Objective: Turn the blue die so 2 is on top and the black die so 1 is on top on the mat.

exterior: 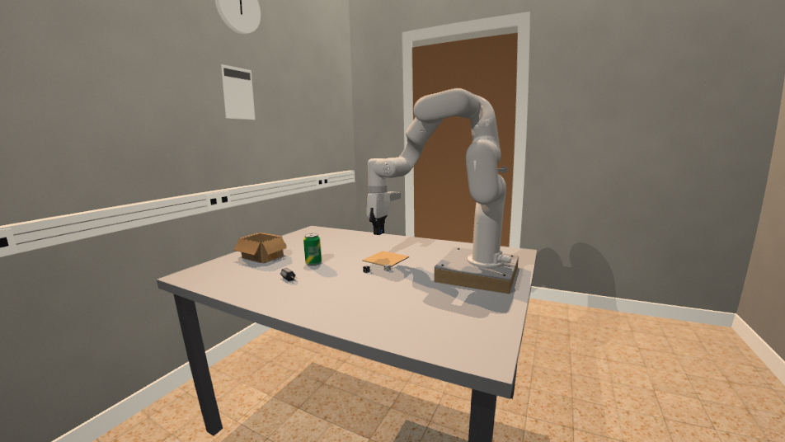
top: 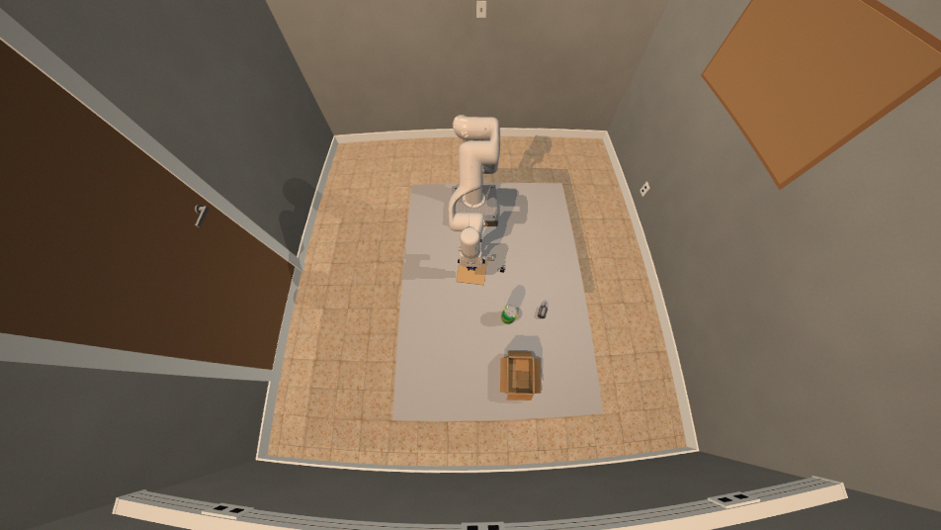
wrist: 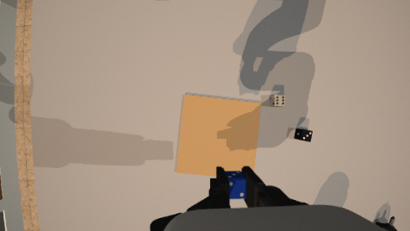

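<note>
Lowering the blue die [top: 470, 268] [wrist: 237, 185], which your gripper [top: 470, 267] [exterior: 378, 231] [wrist: 232, 179] pinches in the air, likely turns on how it lines up over the orange mat [top: 470, 277] [exterior: 385, 258] [wrist: 215, 134], which lies below.

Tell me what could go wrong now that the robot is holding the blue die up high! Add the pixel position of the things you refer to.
The fingers [top: 470, 266] [exterior: 378, 232] hold the blue die [wrist: 237, 185] above the table, so it might tumble and show the wrong number if dropped. The white die [wrist: 277, 101] sits close beside the mat [top: 470, 275] [exterior: 385, 258] [wrist: 217, 135], so a bump could roll it.
</note>
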`<state>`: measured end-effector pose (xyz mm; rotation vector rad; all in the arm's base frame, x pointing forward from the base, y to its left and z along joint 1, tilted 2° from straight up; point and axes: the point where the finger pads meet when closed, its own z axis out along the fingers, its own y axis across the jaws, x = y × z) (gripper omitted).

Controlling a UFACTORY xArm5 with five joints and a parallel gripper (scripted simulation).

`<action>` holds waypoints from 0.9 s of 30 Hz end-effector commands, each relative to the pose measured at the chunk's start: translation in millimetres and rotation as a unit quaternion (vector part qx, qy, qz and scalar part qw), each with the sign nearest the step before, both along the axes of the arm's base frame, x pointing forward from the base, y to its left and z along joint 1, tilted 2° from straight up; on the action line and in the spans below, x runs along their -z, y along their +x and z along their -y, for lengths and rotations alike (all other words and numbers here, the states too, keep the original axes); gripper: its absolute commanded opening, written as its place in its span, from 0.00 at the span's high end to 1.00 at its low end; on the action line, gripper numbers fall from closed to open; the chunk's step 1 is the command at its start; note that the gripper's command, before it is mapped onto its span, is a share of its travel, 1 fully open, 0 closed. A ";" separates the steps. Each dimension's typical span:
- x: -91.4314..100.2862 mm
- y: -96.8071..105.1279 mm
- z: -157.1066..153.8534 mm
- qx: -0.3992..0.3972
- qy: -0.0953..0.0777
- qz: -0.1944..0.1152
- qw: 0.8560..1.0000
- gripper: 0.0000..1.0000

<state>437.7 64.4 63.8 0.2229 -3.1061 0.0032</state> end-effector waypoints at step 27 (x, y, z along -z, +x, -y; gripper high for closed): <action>89.4 -0.4 1.4 0.000 0.000 0.002 1.000 0.85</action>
